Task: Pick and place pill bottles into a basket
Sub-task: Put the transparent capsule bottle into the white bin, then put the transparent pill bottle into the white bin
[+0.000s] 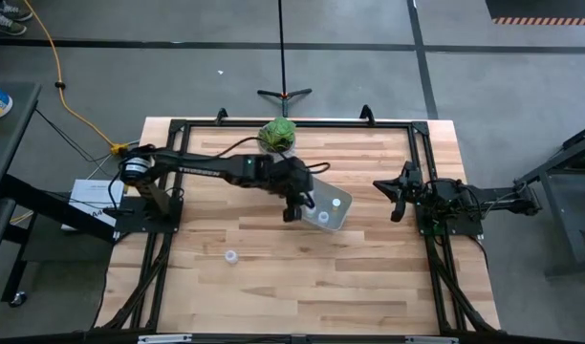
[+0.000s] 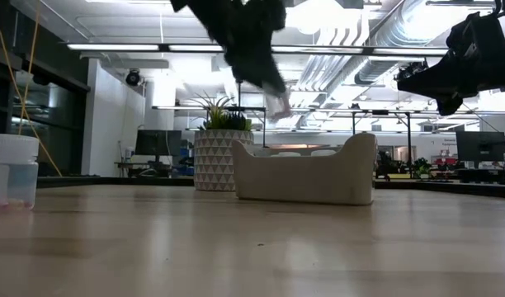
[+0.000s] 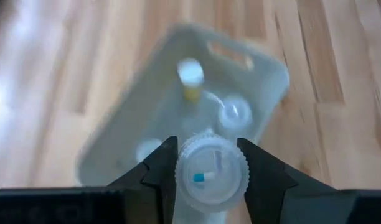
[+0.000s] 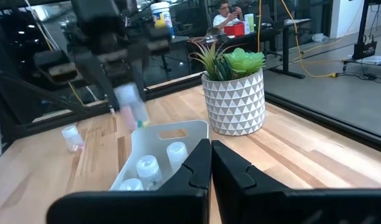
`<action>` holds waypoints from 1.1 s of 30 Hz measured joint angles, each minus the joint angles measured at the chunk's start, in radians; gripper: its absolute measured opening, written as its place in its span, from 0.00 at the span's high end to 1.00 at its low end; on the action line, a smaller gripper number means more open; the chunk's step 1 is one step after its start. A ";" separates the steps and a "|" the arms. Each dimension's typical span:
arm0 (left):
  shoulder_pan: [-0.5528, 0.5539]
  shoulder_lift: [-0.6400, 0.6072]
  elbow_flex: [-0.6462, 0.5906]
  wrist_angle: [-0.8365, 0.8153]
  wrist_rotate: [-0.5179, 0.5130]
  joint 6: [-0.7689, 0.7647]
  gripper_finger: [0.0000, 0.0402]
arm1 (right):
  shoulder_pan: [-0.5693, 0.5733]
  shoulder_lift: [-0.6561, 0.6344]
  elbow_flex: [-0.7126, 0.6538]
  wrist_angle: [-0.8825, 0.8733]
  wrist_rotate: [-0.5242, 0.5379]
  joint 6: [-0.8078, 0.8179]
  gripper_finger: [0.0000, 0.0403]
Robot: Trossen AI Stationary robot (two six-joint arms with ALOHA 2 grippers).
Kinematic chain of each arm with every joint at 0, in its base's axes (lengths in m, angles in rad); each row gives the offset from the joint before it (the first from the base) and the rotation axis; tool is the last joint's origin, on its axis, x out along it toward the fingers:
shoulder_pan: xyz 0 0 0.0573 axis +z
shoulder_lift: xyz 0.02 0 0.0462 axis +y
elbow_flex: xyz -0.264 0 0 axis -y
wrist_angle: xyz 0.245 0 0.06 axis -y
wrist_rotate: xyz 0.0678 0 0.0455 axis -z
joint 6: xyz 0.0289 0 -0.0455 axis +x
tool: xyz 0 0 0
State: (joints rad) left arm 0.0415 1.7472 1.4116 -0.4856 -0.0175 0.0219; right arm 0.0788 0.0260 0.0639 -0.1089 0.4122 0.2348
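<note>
While your left gripper (image 3: 208, 163) hangs over the basket (image 3: 268, 93), its fingers clamp a pill bottle (image 3: 210, 174); your right gripper (image 4: 210, 163), seemingly closed, waits empty aside.

a light wooden table (image 1: 302, 277) with a black frame stands on a grey floor (image 1: 178, 76) crossed by dark lines. an orange cable (image 1: 68, 96) runs over that floor, and a black stand (image 1: 283, 94) sits behind the table. beyond it, long ceiling lights (image 2: 120, 47) and silver ducts (image 2: 401, 33) hang over desks with monitors (image 2: 479, 148). a seated person (image 4: 226, 15) shows far off.
</note>
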 joint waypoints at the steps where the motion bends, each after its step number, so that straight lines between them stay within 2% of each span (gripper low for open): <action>1: 0.006 0.002 -0.007 -0.015 0.020 0.000 0.57 | 0.000 0.000 0.000 0.000 0.000 0.000 1.00; 8: 0.011 0.016 -0.085 0.002 0.045 0.004 0.49 | 0.000 0.000 0.000 0.000 0.002 0.000 1.00; 18: 0.011 0.013 -0.204 0.121 0.028 0.024 0.55 | 0.000 0.000 0.000 0.000 0.018 -0.018 1.00; 27: 0.011 0.012 -0.208 0.132 -0.016 0.027 0.38 | 0.000 0.000 0.000 0.000 0.026 -0.016 0.99; 33: 0.011 0.012 -0.201 0.131 -0.020 0.027 0.35 | 0.000 0.000 0.000 0.000 0.026 -0.010 1.00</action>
State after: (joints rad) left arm 0.0527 1.7596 1.2103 -0.3548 -0.0372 0.0485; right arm 0.0785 0.0259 0.0639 -0.1085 0.4385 0.2250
